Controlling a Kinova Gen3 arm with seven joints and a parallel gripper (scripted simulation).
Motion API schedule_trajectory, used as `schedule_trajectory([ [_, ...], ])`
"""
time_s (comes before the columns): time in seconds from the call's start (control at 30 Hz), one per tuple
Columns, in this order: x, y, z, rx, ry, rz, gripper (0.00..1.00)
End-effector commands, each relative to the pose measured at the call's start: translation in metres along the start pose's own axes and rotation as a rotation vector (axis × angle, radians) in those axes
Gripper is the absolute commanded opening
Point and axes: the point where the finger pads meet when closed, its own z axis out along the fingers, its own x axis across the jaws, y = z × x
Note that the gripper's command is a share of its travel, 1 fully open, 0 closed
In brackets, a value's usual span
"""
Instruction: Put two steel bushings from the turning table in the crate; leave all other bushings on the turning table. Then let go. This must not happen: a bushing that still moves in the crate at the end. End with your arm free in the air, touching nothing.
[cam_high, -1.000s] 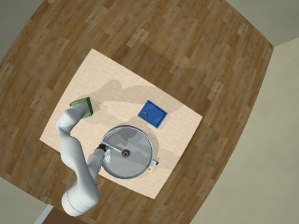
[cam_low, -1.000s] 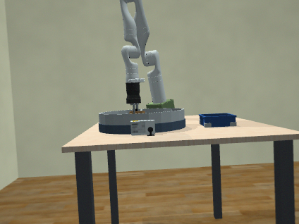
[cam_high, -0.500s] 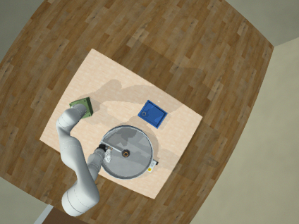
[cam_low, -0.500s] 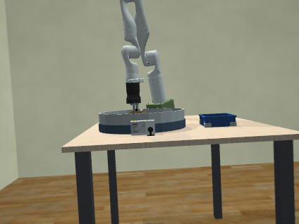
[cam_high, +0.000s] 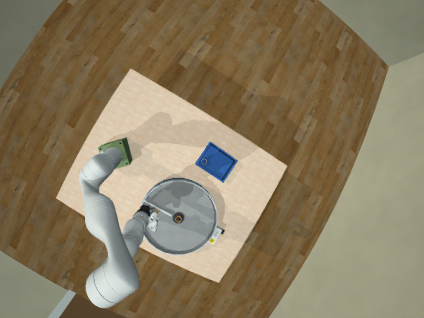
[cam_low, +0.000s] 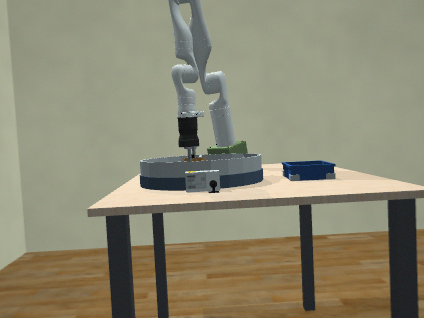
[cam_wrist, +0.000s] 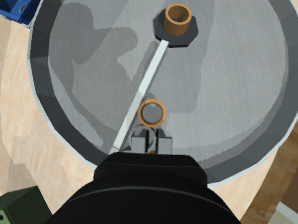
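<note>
The grey turning table (cam_high: 180, 215) stands on the front part of the table top. My gripper (cam_wrist: 152, 136) is low over its left rim and is shut just short of a small bushing (cam_wrist: 152, 113), grey with an orange-tinted rim, which stands on the disc. The gripper also shows from above (cam_high: 152, 220) and from the side (cam_low: 190, 156). A brass-coloured bushing (cam_wrist: 177, 18) sits on the dark hub at the disc's centre (cam_high: 178, 217). The blue crate (cam_high: 216, 161) lies apart from the turning table and holds one small ring-shaped bushing (cam_high: 203, 161).
A white bar (cam_wrist: 143, 90) runs from the hub to the disc's rim beside my fingers. A green block (cam_high: 116, 151) sits at the arm's base. A grey control box (cam_low: 202, 181) is fixed to the turning table's front. The crate shows at the right (cam_low: 308, 169).
</note>
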Motion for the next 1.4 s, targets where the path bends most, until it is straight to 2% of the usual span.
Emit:
schedule_trajectory([
  [0.0,0.001,0.000,0.000,0.001,0.001,0.001,0.00],
  [0.2,0.000,0.000,-0.008,0.001,0.001,0.001,0.00],
  [0.6,0.000,0.000,-0.008,0.001,0.001,0.001,0.00],
  [0.77,0.000,0.000,-0.015,0.001,0.000,0.000,0.00],
  [1.17,0.000,0.000,-0.015,0.001,0.000,0.000,0.00],
  [1.37,0.000,0.000,-0.023,0.000,0.000,-0.002,0.00],
])
